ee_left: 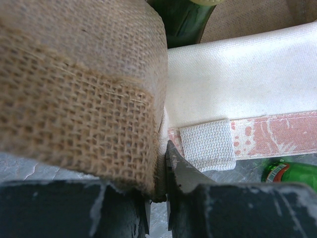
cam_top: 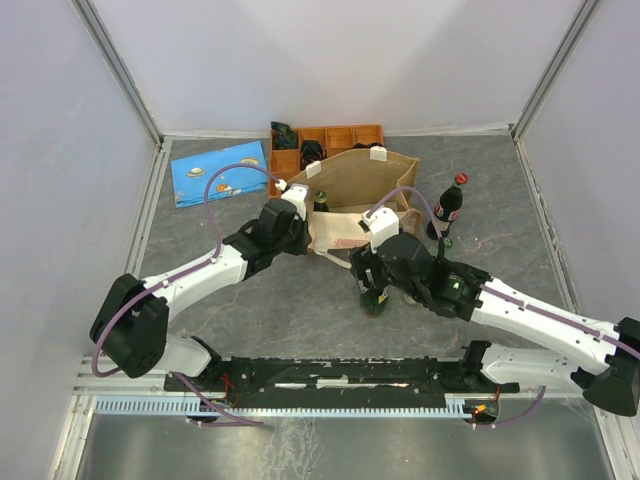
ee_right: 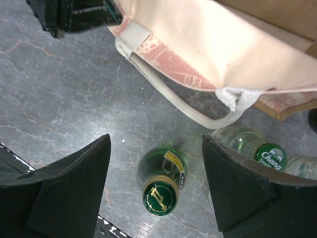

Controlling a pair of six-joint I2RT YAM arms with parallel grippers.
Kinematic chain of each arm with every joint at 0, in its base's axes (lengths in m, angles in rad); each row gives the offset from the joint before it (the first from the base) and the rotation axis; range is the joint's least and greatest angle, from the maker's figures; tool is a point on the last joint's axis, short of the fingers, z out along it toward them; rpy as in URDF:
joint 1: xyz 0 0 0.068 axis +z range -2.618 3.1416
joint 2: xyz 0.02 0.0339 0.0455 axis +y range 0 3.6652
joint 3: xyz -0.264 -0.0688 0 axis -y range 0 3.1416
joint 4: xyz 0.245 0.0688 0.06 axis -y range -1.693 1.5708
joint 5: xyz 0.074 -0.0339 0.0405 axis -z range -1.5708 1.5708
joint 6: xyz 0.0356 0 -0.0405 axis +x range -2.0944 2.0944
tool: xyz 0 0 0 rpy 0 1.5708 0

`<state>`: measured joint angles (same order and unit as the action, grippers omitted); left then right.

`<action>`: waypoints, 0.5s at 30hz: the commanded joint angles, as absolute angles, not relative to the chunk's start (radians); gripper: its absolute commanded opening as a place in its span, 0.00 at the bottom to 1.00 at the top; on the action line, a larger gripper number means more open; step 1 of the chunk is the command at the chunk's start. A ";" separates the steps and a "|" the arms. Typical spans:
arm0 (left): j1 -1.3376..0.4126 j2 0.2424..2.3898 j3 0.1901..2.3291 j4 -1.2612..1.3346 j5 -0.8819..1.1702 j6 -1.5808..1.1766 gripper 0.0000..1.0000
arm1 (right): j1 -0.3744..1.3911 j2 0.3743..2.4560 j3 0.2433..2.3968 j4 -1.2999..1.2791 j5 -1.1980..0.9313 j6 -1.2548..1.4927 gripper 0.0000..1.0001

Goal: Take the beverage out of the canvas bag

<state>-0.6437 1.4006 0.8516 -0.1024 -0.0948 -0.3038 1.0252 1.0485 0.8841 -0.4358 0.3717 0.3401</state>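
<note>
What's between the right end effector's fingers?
Right wrist view: an upright green glass bottle with a green-and-gold cap, standing free on the grey table.

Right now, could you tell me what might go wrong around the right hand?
The open right hand hangs just above the upright green bottle; a sideways retreat could topple it. The bag's cream handle lies close by and could snag a finger.

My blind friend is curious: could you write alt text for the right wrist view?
The right gripper, open, hangs over a green bottle standing on the grey table, one finger each side. A second bottle with a Chang cap sits beside it, the canvas bag beyond.
</note>
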 commanded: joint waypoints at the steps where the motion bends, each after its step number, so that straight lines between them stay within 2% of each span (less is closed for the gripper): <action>1: -0.643 1.406 0.844 -0.104 -0.090 -0.268 0.03 | 1.025 1.049 0.977 -0.424 0.396 0.302 0.83; 5: -0.644 1.403 0.843 -0.103 -0.091 -0.268 0.03 | 1.026 1.054 1.018 -0.430 0.400 0.281 0.86; 12: -0.643 1.406 0.848 -0.103 -0.092 -0.266 0.03 | 1.025 1.089 1.134 -0.439 0.460 0.220 0.98; 15: -0.644 1.398 0.849 -0.102 -0.101 -0.265 0.03 | 1.025 1.141 1.206 -0.451 0.487 0.211 0.98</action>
<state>-0.6437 1.4006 0.8516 -0.1024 -0.0952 -0.3038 1.0252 1.0954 1.0897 -0.4595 0.4248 0.2485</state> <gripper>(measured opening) 0.202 0.981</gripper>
